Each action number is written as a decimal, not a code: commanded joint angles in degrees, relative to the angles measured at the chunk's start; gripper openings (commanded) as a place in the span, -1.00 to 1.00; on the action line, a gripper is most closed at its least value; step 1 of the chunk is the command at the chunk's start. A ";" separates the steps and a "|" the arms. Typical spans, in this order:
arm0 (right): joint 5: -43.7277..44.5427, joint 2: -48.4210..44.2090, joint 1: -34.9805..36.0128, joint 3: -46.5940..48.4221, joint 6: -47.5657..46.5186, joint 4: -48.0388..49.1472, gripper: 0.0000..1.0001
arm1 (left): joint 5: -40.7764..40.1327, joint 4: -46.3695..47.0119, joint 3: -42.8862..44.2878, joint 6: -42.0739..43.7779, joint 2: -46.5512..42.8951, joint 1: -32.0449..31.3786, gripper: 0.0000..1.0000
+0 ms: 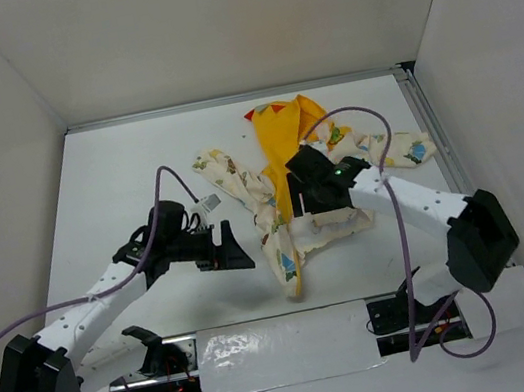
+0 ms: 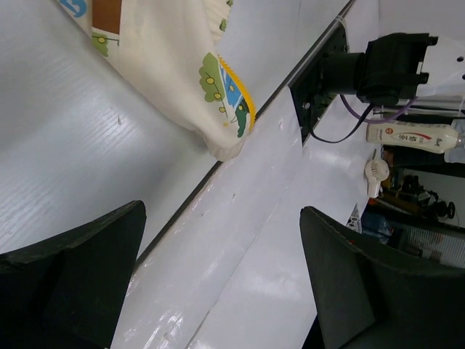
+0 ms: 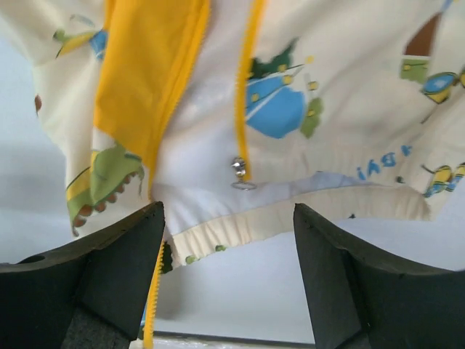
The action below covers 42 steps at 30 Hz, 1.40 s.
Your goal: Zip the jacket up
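Observation:
The jacket [image 1: 274, 204] lies crumpled on the white table, cream with cartoon prints, its yellow hood [image 1: 284, 136] toward the back. My right gripper [image 1: 317, 209] is open over the jacket's lower hem. In the right wrist view the silver zipper pull [image 3: 240, 173] sits at the foot of a yellow zipper tape, just ahead of the open fingers [image 3: 116, 254]; a second yellow zipper edge [image 3: 152, 298] hangs by the left finger. My left gripper [image 1: 233, 247] is open and empty left of the jacket. Its wrist view shows the jacket's bottom corner [image 2: 221, 94] ahead of it.
White walls enclose the table on three sides. A metal rail [image 1: 434, 135] runs along the right edge. A shiny white sheet [image 1: 279, 350] covers the near edge between the arm bases. The right arm's purple cable [image 1: 401, 232] loops above the jacket.

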 commanded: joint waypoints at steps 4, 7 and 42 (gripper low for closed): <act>-4.68 -1.86 -7.57 -9.28 2.66 8.26 0.56 | -0.10 2.63 1.32 0.63 2.02 -3.67 0.99; -7.41 -0.81 -9.07 -11.04 1.96 12.74 0.54 | -0.11 2.90 1.76 0.54 3.17 -5.08 0.99; -18.75 2.80 -15.23 -13.50 -0.68 23.65 -0.11 | -4.24 2.90 9.14 -0.07 12.22 -13.17 0.99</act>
